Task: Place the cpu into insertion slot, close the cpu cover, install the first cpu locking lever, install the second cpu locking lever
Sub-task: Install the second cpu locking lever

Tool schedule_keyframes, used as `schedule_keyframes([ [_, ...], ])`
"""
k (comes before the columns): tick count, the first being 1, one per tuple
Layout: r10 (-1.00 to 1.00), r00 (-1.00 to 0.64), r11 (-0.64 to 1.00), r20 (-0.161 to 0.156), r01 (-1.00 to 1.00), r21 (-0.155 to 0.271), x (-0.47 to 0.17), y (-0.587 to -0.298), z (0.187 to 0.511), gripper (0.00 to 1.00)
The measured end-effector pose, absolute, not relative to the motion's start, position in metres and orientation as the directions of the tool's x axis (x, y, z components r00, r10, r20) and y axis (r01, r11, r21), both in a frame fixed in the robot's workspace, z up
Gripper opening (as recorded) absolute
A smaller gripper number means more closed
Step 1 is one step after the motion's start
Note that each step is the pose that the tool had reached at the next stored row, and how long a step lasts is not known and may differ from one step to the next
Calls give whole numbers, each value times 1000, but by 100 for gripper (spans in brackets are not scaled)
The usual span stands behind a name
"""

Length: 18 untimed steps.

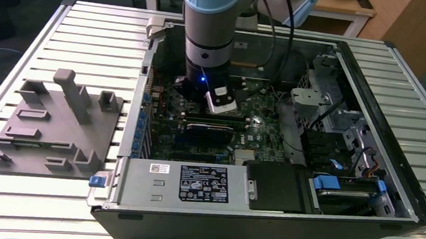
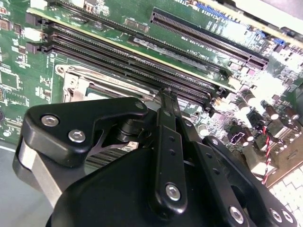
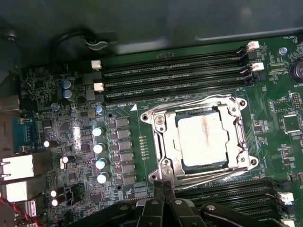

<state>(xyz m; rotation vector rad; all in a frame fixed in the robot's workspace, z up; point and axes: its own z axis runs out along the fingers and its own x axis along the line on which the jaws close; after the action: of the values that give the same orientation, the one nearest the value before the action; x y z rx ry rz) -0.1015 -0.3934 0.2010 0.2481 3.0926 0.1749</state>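
- In the first wrist view the board carries, going left to right, a column of small capacitors, then one socket.
- The cpu lies flat in the slot, its pale top showing through the window of the cover, which is down over it.
- One cpu, one cover; one thin lever runs along the far edge of the frame, a second along the near edge. Whether either is hooked I cannot tell.
- The gripper sits just beside the socket's near edge, by the corner, fingers pressed together and holding nothing.
- In the exterior view the arm reaches down into the open case; a grey fixture sits at that view's left.
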Motion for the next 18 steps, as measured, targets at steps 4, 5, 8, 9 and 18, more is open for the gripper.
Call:
schedule_keyframes([
  [4, 161, -987, 980, -24, 157, 120, -103, -393, 199, 11],
  [5, 161, -987, 980, -23, 157, 121, -103, -393, 199, 11],
  [8, 161, -987, 980, -22, 157, 126, -104, -393, 199, 11],
  [9, 161, -987, 979, -21, 157, 128, -104, -393, 198, 11],
  [18, 161, -987, 977, -17, 157, 144, -106, -393, 196, 11],
])
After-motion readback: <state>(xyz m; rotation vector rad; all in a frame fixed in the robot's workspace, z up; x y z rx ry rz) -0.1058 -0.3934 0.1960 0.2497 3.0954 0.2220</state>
